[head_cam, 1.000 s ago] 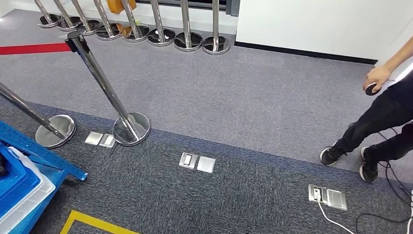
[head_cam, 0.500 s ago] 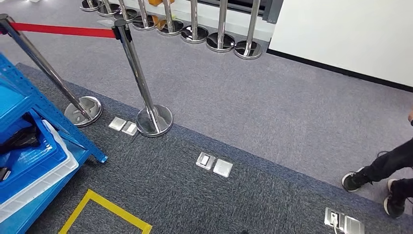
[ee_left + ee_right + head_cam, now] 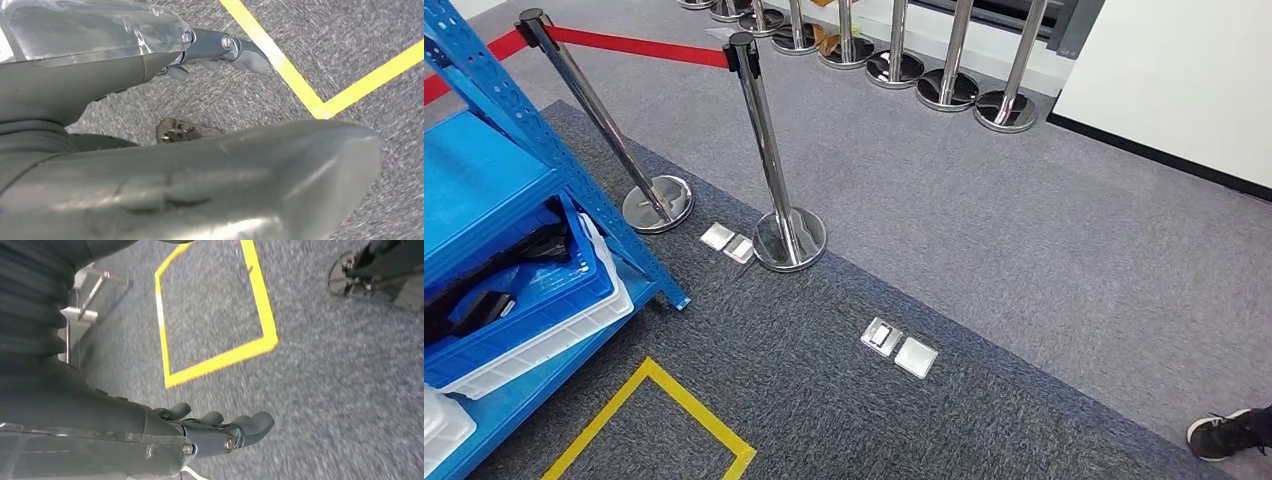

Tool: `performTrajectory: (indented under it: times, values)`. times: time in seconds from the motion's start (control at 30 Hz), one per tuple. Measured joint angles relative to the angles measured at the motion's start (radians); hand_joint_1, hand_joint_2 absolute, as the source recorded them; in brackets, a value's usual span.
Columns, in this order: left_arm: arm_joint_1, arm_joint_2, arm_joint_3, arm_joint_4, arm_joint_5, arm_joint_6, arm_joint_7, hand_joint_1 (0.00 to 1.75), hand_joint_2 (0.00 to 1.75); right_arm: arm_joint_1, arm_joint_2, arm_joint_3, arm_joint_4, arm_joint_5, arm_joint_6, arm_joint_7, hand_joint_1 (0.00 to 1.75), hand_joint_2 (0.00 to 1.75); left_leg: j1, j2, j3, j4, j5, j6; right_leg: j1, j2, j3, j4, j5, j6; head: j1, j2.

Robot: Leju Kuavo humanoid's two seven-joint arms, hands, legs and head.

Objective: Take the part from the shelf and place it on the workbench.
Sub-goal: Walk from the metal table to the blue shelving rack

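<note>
A blue metal shelf (image 3: 479,180) stands at the left of the head view. On its lower level sits a blue bin (image 3: 554,295) with several black parts (image 3: 524,250) lying in it; their exact shapes are hard to make out. My left hand (image 3: 215,50) hangs over the grey carpet with its fingers loosely extended and nothing in it. My right hand (image 3: 215,432) also hangs above the carpet, fingers apart, holding nothing.
Two chrome stanchions (image 3: 769,150) joined by a red belt (image 3: 634,45) stand beside the shelf. A yellow tape square (image 3: 684,410) marks the carpet in front of it. Metal floor sockets (image 3: 899,345) lie to the right. A person's shoe (image 3: 1229,432) is at the far right.
The whole view has swung left: the shelf and its bin have come further into the picture, and the person has slid off to the right, leaving one shoe.
</note>
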Motion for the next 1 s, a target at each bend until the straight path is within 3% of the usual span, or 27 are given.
performTrajectory:
  times: [0.07,0.13,0.2,0.27,0.33,0.4,0.43,0.5,0.57,0.6,0.63,0.67,0.7,0.77,0.8,0.83,0.9,0.93,1.0]
  values:
    - [-0.001,0.0,0.0,0.0,0.0,0.0,0.0,0.0,0.0,0.001,0.0,0.002,0.0,-0.007,0.0,0.0,0.0,1.75,0.004,0.024,-0.065,0.126,-0.051,-0.007,0.004,-0.029,0.003,0.0,-0.004,-0.006,-0.004,0.0]
    - [0.001,0.0,0.0,0.0,0.0,0.0,0.0,0.0,0.0,0.002,0.0,0.004,0.0,-0.014,-0.001,-0.001,0.0,1.75,0.006,0.028,-0.095,0.179,-0.053,-0.008,0.007,-0.056,0.006,0.0,-0.01,-0.008,-0.004,0.0]
    - [0.002,0.0,0.0,0.0,0.0,0.0,0.0,0.0,0.0,0.002,0.0,0.006,0.0,-0.02,-0.002,-0.002,0.0,1.75,0.006,0.037,-0.049,0.084,0.008,-0.003,0.008,-0.078,0.015,0.0,-0.016,-0.006,-0.004,0.0]
    - [0.001,0.0,0.0,0.0,0.0,0.0,0.001,0.0,0.0,0.001,0.0,0.008,0.0,-0.027,-0.004,-0.005,0.0,1.75,-0.004,0.078,0.014,-0.044,0.053,0.007,0.009,-0.097,0.026,-0.002,-0.023,-0.001,-0.004,0.0]
    - [0.0,0.0,-0.001,0.0,0.0,0.0,0.001,0.0,0.0,0.0,0.0,0.01,0.0,-0.035,-0.007,-0.007,0.0,1.75,-0.016,0.104,0.035,-0.092,0.056,0.017,0.01,-0.114,0.034,-0.007,-0.028,0.006,-0.004,0.0]
    - [0.0,0.0,-0.001,0.0,0.0,0.001,0.002,0.0,0.0,-0.001,0.0,0.014,0.0,-0.041,-0.008,-0.007,0.0,1.75,-0.02,0.088,0.037,-0.1,0.058,0.026,0.01,-0.129,0.043,-0.012,-0.032,0.015,-0.004,0.0]
    - [0.001,0.0,-0.001,0.0,0.0,0.001,0.002,0.0,0.0,-0.001,-0.001,0.016,0.0,-0.044,-0.009,-0.007,0.0,1.75,-0.017,0.079,0.042,-0.108,0.061,0.031,0.008,-0.123,0.048,-0.009,-0.038,0.02,-0.003,0.0]
    - [0.0,-0.001,-0.001,0.0,0.0,0.002,0.002,0.0,0.0,-0.004,-0.002,0.018,0.0,-0.049,-0.009,-0.007,0.0,1.75,-0.01,0.063,0.052,-0.122,0.066,0.041,0.008,-0.081,0.028,0.043,-0.073,0.026,0.0,0.0]
    - [-0.001,-0.001,-0.001,0.0,0.0,0.002,0.002,0.0,0.0,-0.004,-0.003,0.02,0.0,-0.051,-0.01,-0.007,0.0,1.75,-0.008,0.045,0.055,-0.126,0.066,0.048,0.008,-0.037,-0.04,0.169,-0.13,0.026,0.006,0.0]
    - [-0.001,-0.001,-0.001,0.0,0.0,0.002,0.002,0.0,0.0,-0.003,-0.003,0.022,0.0,-0.051,-0.01,-0.007,0.0,1.75,-0.008,0.034,0.056,-0.125,0.065,0.05,0.009,-0.029,-0.076,0.23,-0.149,0.026,0.009,0.0]
    - [-0.001,-0.001,-0.001,0.0,0.0,0.002,0.002,0.0,0.0,0.0,-0.003,0.023,0.0,-0.052,-0.01,-0.006,0.0,1.75,-0.009,0.021,0.057,-0.125,0.064,0.051,0.009,-0.026,-0.1,0.264,-0.148,0.026,0.011,0.0]
    - [0.0,-0.001,-0.001,0.0,0.0,0.002,0.002,0.0,0.0,0.002,-0.004,0.025,0.0,-0.051,-0.01,-0.006,0.0,1.75,-0.008,0.007,0.059,-0.124,0.063,0.051,0.009,-0.024,-0.105,0.258,-0.125,0.025,0.012,0.0]
    - [0.0,-0.001,-0.001,0.0,0.0,0.002,0.002,0.0,0.0,0.003,-0.005,0.026,0.0,-0.051,-0.01,-0.005,0.0,1.75,-0.007,-0.008,0.062,-0.123,0.061,0.049,0.008,-0.018,-0.092,0.212,-0.085,0.025,0.013,0.0]
    - [0.0,-0.002,-0.001,0.0,0.0,0.002,0.002,0.0,0.0,0.003,-0.006,0.028,0.0,-0.051,-0.01,-0.004,0.0,1.75,-0.006,-0.033,0.063,-0.113,0.054,0.04,0.002,0.018,-0.044,0.08,-0.011,0.025,0.016,0.0]
    - [0.0,-0.002,-0.001,0.0,0.0,0.002,0.002,0.0,0.0,0.003,-0.007,0.03,0.001,-0.051,-0.01,-0.003,0.0,1.75,-0.006,-0.044,0.061,-0.107,0.05,0.035,0.001,0.034,-0.027,0.035,0.006,0.024,0.016,0.0]
    - [0.0,-0.002,-0.001,0.0,0.0,0.002,0.002,0.0,0.0,0.002,-0.007,0.033,0.001,-0.051,-0.01,-0.003,0.0,1.75,-0.007,-0.053,0.058,-0.103,0.047,0.03,0.001,0.044,-0.019,0.013,0.01,0.022,0.016,0.0]
    - [0.002,-0.002,-0.001,0.0,0.0,0.002,0.002,0.0,0.0,0.001,-0.006,0.037,0.001,-0.052,-0.009,-0.003,0.0,1.75,-0.005,-0.069,0.055,-0.102,0.045,0.02,0.003,0.03,-0.016,0.009,0.007,0.011,0.016,0.0]
    - [0.004,-0.002,-0.001,0.0,0.0,0.002,0.002,0.0,0.0,-0.001,-0.005,0.039,0.001,-0.052,-0.009,-0.003,0.0,1.75,-0.005,-0.061,0.053,-0.096,0.041,0.014,0.003,0.02,-0.014,0.007,0.007,0.006,0.014,0.0]
    - [0.004,-0.002,-0.001,0.0,0.0,0.002,0.002,0.0,0.0,-0.001,-0.006,0.041,0.001,-0.052,-0.009,-0.003,0.0,1.75,-0.005,-0.019,0.03,-0.042,0.009,0.003,0.001,-0.002,-0.01,0.002,0.008,-0.003,0.005,0.0]
